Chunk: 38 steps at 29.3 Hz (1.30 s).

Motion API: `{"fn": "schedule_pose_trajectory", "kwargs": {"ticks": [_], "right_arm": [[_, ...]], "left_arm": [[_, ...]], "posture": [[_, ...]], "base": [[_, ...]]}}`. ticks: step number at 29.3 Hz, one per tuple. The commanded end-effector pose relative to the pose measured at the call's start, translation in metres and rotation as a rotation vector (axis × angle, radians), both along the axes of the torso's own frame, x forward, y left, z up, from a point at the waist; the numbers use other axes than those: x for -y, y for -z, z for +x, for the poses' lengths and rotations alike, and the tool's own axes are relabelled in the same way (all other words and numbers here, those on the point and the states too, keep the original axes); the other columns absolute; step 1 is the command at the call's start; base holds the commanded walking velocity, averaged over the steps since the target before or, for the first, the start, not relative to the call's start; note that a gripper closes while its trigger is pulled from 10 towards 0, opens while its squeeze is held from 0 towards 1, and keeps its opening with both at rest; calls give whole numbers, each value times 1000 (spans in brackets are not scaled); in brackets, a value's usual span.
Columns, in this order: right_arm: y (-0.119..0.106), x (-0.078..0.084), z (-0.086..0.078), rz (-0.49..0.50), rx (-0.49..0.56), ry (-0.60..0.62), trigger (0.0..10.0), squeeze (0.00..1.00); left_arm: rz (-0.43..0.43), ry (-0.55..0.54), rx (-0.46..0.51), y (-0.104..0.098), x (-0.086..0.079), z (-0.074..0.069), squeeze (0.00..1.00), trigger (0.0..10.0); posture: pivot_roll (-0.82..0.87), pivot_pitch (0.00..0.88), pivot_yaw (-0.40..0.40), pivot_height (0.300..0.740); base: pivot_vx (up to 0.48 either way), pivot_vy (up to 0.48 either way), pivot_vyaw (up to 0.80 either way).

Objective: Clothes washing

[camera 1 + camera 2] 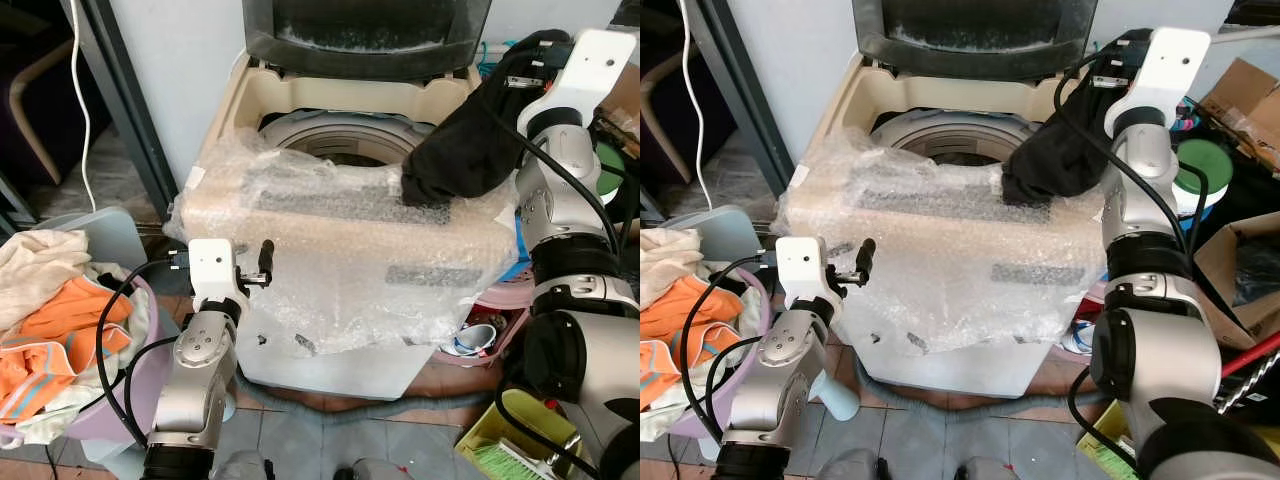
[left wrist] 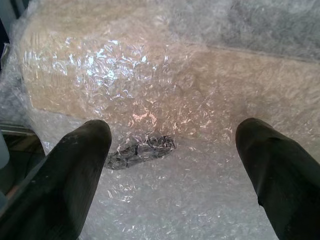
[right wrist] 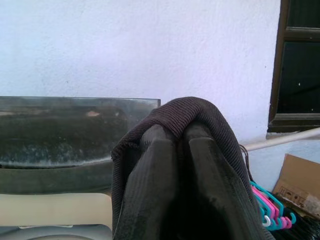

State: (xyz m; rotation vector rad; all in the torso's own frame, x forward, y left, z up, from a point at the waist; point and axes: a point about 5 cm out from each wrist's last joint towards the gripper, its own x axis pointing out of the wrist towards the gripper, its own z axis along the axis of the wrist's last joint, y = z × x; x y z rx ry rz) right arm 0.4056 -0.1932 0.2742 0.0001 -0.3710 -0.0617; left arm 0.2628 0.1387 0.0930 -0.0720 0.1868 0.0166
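Two grippers are working at a top-loading washing machine, one grasping a dark garment.

Nearest, at the lower left of the frame, the left gripper is hovering with its fingers spread apart and released, pointing at the bubble wrap that is covering the machine's front. At far left a basket is holding orange and cream clothes. Farther back, at the upper right, the right gripper is clenching the black garment, which is draping over its closed fingers and hanging down onto the bubble-wrapped right rim, just beside the open drum. Behind that, the raised lid is leaning toward a pale wall.
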Motion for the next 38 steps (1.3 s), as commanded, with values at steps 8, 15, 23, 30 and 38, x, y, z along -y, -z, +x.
{"fn": "schedule_pose_trajectory", "kwargs": {"ticks": [8, 15, 23, 30, 38], "right_arm": [[-4, -44, 2, -37, 43, -253, 10000, 0], [-19, -86, -7, 3, 128, -571, 10000, 0], [15, -116, -17, -57, -9, -775, 10000, 0], [58, -81, -1, -58, -273, -417, 10000, 1000], [27, -56, -19, -77, 50, -219, 10000, 1000]], "left_arm": [[65, -151, -104, 11, -39, -28, 0, 10000], [72, -152, -97, 2, -33, -26, 0, 10000], [60, -152, -106, 2, -32, -29, 0, 10000], [67, -135, -147, 6, -30, -32, 0, 10000], [57, -80, -197, 13, -23, -32, 0, 10000]], "posture": [[128, 83, -35, 740], [125, 131, -54, 740], [132, 139, -61, 740], [131, 127, -53, 740], [104, 117, -40, 740]], "base": [[0, 0, 0], [0, 0, 0], [0, 0, 0], [0, 0, 0], [0, 0, 0]]}}
